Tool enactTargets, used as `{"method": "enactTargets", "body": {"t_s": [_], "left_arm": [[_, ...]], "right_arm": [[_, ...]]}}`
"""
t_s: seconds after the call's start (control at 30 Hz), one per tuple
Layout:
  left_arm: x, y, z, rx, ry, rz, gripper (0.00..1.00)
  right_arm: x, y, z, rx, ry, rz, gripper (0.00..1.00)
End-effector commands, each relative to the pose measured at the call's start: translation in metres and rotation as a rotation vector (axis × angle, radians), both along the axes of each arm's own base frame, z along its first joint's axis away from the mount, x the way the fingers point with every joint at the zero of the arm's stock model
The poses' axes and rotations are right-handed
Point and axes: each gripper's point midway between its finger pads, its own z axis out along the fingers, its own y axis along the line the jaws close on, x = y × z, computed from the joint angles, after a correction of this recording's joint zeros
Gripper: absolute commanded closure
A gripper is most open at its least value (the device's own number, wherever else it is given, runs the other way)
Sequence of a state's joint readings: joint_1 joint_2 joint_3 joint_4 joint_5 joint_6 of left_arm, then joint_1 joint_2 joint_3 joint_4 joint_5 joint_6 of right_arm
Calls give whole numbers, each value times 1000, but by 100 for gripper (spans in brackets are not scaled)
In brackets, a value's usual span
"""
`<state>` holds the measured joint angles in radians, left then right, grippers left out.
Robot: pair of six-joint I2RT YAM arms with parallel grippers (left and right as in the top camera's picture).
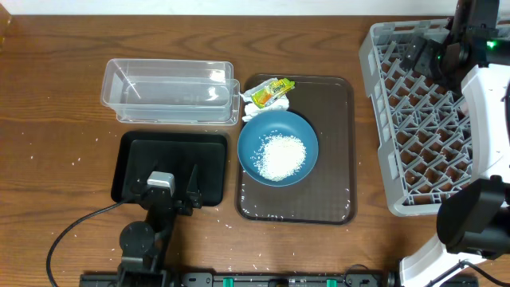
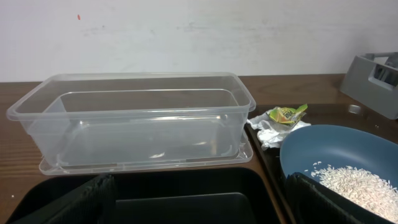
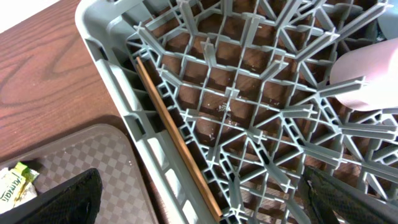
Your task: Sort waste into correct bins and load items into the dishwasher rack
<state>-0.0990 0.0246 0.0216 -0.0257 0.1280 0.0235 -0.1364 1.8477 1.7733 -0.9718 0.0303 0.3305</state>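
Nearest, at the lower left of the overhead frame, the left gripper [image 2: 200,190] hangs low over the shallow black rectangular tray [image 1: 209,161]. Its fingers are spread wide with nothing between them, a ready stance, I judge, for reaching the waste ahead. Just right, mid-frame, the round light-blue bowl [image 1: 254,135] sits on the brown serving tray [image 1: 335,143] with the heap of loose white rice grains [image 1: 279,155] inside. The rice has to go into a bin before the bowl can be racked. Beyond the bowl's far rim lie the crumpled white tissue [image 2: 268,131] and the yellow-orange-green plastic wrapper [image 2: 287,114], touching. Nothing shows inside the clear rectangular plastic tub [image 1: 167,92], upper left.

Farthest, at the right edge, the right gripper [image 3: 199,186], fingers likewise apart and empty, hovers over the large grey lattice dishwasher rack [image 3: 101,51]. A thin wooden chopstick lies along its wall, probably so it cannot slip through the grid. A small pink bowl [image 3: 367,81] rests among the dividers. The white cup does not show.
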Motion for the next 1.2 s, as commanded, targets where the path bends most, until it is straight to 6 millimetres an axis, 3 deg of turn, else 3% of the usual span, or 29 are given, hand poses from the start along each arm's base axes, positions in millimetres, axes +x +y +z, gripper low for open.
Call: {"method": "enactTargets", "body": {"t_s": [0.0, 0.17, 0.23, 0.33, 0.43, 0.67, 0.9, 1.1, 1.17], "left_arm": [[-1, -1, -16, 5, 49, -9, 10], [-1, -4, -15, -11, 47, -22, 10], [-5, -23, -9, -87, 39, -126, 10], [-19, -57, 13, -188, -7, -342, 10], [-33, -78, 41, -189, -113, -500, 10], [-43, -76, 94, -164, -354, -515, 10], [-20, -57, 130, -215, -322, -372, 10], [43, -59, 142, -141, 110, -313, 10], [55, -72, 147, -166, 264, -370, 10]], "right_arm": [[-1, -1, 6, 4, -14, -16, 1], [-1, -1, 6, 4, -14, -16, 1], [-1, -1, 6, 4, -14, -16, 1], [-1, -1, 6, 4, -14, -16, 1], [-1, -1, 6, 4, -14, -16, 1], [-1, -1, 6, 4, -14, -16, 1], [-1, -1, 6, 4, -14, -16, 1], [-1, -1, 6, 4, -14, -16, 1], [-1, -1, 6, 4, -14, -16, 1]]}}
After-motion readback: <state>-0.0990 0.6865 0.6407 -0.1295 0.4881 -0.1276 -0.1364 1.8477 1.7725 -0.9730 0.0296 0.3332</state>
